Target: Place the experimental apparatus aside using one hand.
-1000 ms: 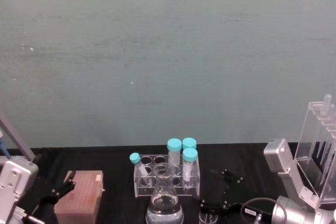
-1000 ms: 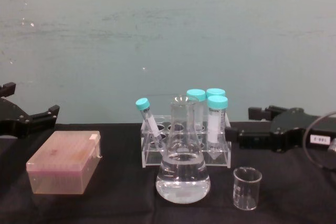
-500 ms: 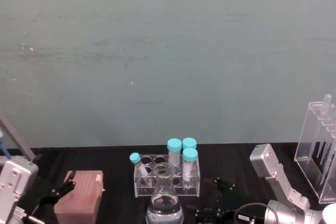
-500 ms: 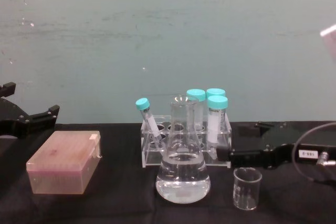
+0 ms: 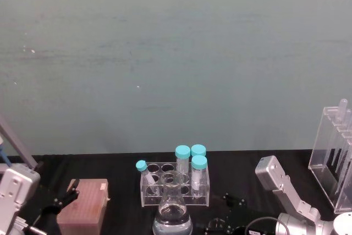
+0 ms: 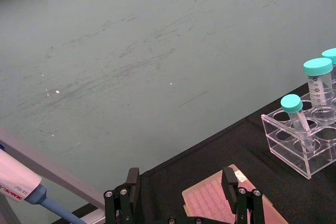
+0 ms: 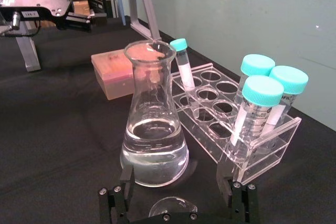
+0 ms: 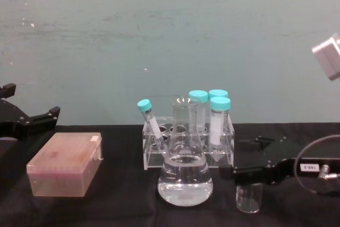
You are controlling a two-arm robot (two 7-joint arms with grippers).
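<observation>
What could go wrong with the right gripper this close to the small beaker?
1. The open right gripper sits over the beaker with one finger close beside the flask; closing or lifting might nudge it and slosh the liquid.
2. Its other finger is near the tube rack, which could get bumped.
3. Smooth glass might slip from the fingers.
The left gripper idles at the far left.

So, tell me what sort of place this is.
Most likely a laboratory bench, perhaps a staged one: a conical flask holding clear liquid, a clear rack of teal-capped tubes and a small glass beaker stand on a black-covered table.
</observation>
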